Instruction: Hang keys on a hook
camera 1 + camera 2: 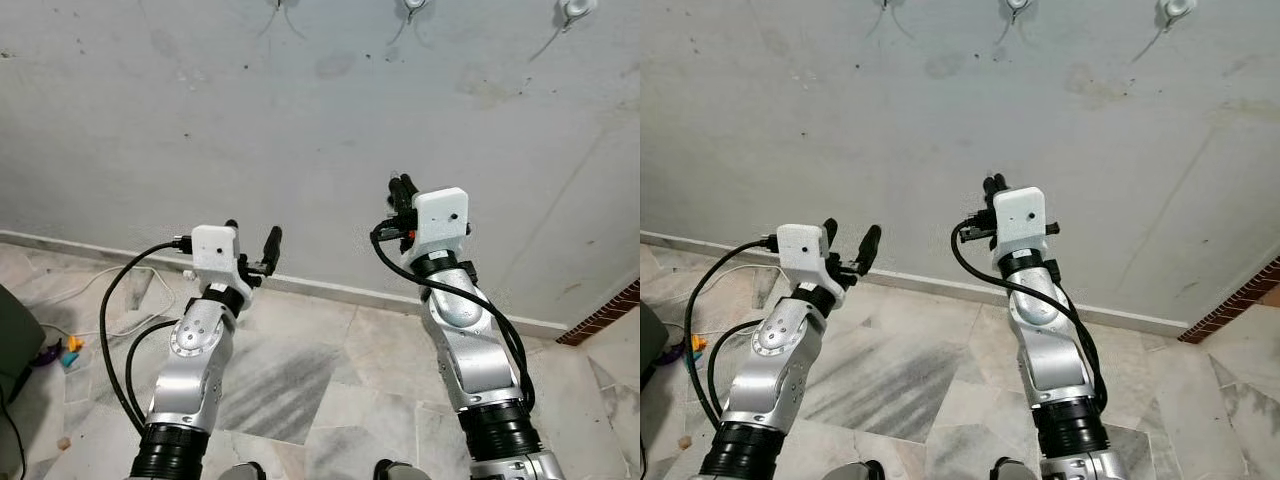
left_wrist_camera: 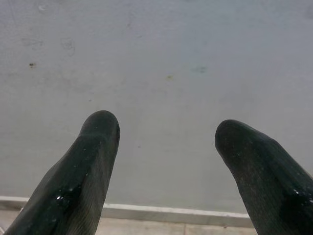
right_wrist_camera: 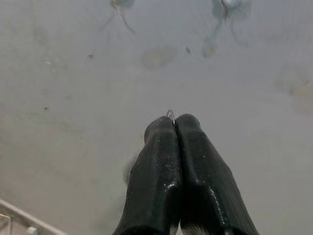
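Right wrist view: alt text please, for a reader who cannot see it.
The right hand points at a grey wall, its two black fingers pressed together on a thin metal ring that peeks out at their tips. Two hooks sit blurred higher on the wall.

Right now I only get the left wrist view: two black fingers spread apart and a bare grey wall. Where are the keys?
Observer: The right gripper is pinched shut, and a thin metal ring pokes out at its tips. No more of the keys can be made out.
Operator: Are there hooks anywhere?
Observer: Yes, three hooks sit in a row high on the wall, above both arms.
Operator: Which arm is nearer to them?
Observer: The right gripper sits higher than the left gripper, roughly below the middle one.
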You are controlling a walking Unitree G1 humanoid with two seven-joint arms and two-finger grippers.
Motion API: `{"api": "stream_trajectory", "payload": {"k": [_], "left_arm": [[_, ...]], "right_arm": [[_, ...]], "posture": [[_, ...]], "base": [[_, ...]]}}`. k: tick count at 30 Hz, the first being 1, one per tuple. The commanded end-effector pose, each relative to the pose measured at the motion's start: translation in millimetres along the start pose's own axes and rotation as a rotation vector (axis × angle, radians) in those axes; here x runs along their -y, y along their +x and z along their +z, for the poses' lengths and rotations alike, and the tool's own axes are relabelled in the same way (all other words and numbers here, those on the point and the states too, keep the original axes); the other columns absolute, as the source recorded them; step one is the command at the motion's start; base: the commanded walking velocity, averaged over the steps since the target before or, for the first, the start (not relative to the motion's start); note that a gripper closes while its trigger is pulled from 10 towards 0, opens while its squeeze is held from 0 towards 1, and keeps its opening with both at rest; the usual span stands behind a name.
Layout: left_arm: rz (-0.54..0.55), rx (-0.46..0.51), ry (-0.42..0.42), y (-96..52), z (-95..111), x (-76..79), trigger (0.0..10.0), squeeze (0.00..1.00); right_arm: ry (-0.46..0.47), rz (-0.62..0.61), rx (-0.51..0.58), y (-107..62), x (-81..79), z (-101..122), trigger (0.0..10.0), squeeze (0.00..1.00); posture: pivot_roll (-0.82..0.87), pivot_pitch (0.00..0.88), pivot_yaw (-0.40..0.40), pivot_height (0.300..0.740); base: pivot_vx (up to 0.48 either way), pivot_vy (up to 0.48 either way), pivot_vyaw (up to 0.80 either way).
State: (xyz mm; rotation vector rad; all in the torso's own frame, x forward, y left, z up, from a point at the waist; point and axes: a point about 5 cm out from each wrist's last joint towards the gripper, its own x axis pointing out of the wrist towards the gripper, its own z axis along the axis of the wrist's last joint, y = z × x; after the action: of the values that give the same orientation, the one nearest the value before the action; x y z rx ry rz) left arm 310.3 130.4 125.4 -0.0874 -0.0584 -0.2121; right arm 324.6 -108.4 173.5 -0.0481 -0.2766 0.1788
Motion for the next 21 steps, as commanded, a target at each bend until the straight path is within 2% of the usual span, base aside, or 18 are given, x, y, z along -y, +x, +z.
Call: {"api": "stream_trajectory", "payload": {"k": [1, 8, 14, 21], "left_arm": [[0.001, 0.030, 0.025, -2.3, 7, -2.5, 10.0, 0.00], [0.011, 0.089, 0.031, 0.8, 19, -5.1, 10.0, 0.00], [0.006, 0.100, 0.024, -1.4, 20, -0.2, 10.0, 0.00], [-0.010, 0.097, 0.012, -2.4, 18, 6.1, 10.0, 0.00]], "right_arm": [[0.041, -0.019, -0.012, -0.6, 3.4, -1, 10.0, 0.00], [-0.016, 0.053, 0.037, 2.0, -2.8, 7, 10.0, 0.00], [-0.043, 0.081, 0.054, 2.0, -5.1, 11, 10.0, 0.00], [-0.055, 0.092, 0.059, 1.9, -4.3, 12, 10.0, 0.00]], "posture": [[0.03, 0.141, 0.035, 0.740], [0.03, 0.139, 0.025, 0.740], [0.02, 0.139, 0.023, 0.740], [0.02, 0.144, 0.022, 0.740]], "base": [[0.000, 0.000, 0.00], [0.000, 0.000, 0.00], [0.262, 0.000, 0.00], [0.321, 0.296, 0.00]]}}
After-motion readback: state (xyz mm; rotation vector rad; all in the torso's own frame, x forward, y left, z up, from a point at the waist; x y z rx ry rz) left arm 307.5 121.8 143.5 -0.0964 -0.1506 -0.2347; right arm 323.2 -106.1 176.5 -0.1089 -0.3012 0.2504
